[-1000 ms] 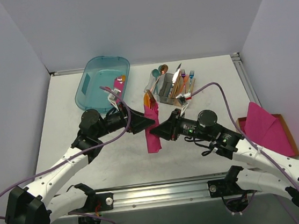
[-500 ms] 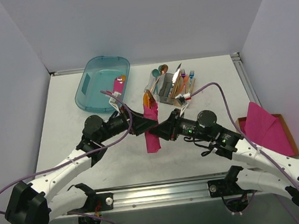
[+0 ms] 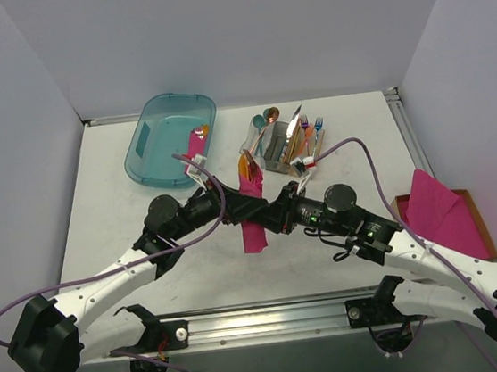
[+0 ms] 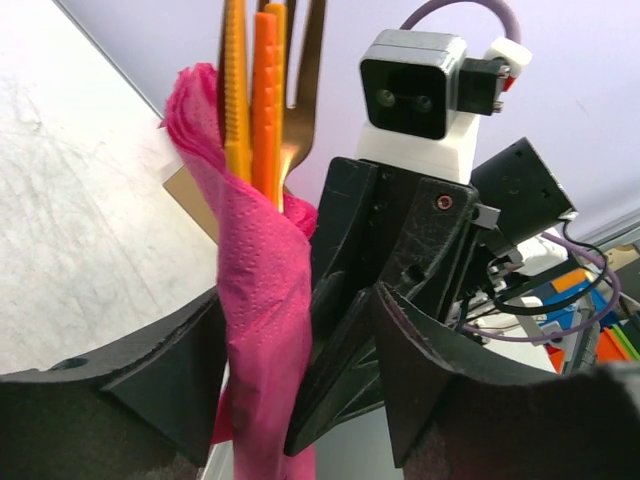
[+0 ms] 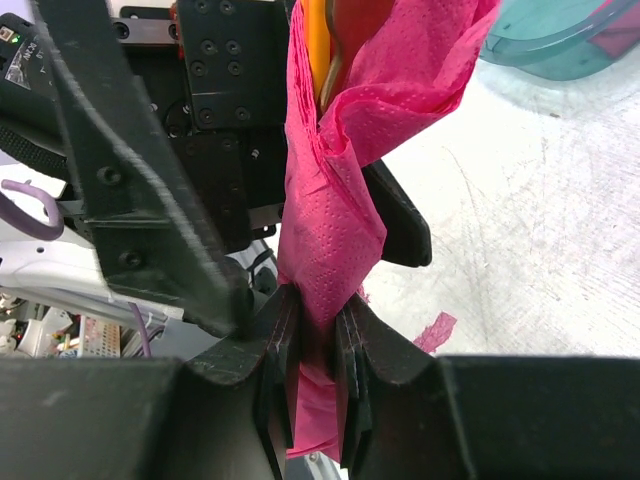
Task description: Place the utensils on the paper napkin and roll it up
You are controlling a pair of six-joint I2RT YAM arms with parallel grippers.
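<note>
Magenta-pink paper napkin (image 3: 253,232), wound into a narrow roll, wraps the utensils (image 4: 262,90), whose copper-orange tips stick out of its far end. The roll sits over the middle of the counter, about midway between the left and right edges, where the two arms meet. Whether its lower end touches the surface cannot be told.

The right gripper (image 5: 312,335) is clenched on the roll low down, its two pads pressing the paper from both sides. The left gripper (image 4: 300,330) has its fingers spread wide. The roll stands in that gap close against one finger, and the right gripper's black body fills the rest of it.

Toward the far edge, just beyond the roll, stands a cutlery holder (image 3: 284,141) with teal-blue and shiny pieces. A teal tray (image 3: 141,149) lies near the far left corner, with a second pink roll (image 3: 195,143) at its near right rim. At the right edge a stack of pink sheets (image 3: 440,209) rests in a brown tray (image 3: 482,227).
</note>
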